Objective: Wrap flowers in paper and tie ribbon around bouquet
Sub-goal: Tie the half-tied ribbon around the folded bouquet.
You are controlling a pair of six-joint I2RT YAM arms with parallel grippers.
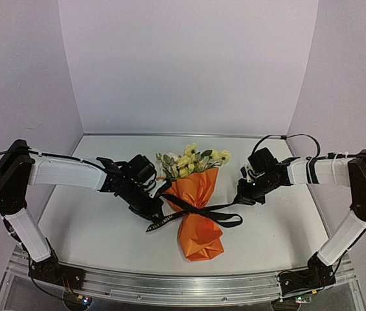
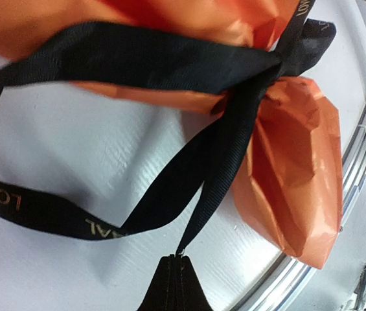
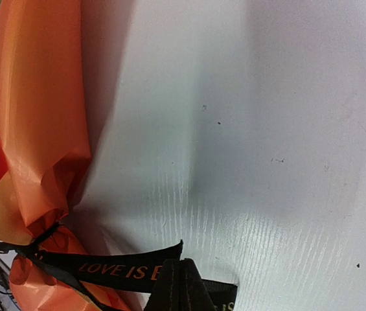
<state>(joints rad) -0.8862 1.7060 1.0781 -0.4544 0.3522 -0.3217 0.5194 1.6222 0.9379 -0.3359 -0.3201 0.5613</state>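
Left gripper and right gripper are each clamping a ribbon end; ribbon is encircling the bouquet.

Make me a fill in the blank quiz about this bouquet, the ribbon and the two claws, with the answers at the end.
1. The paper wrapped around the flowers is ____ in colour.
2. The ribbon cinching the middle of the bouquet is ____ with printed lettering.
3. The left claw and the right claw are both ____ on the ribbon.
Answers: orange; black; shut.
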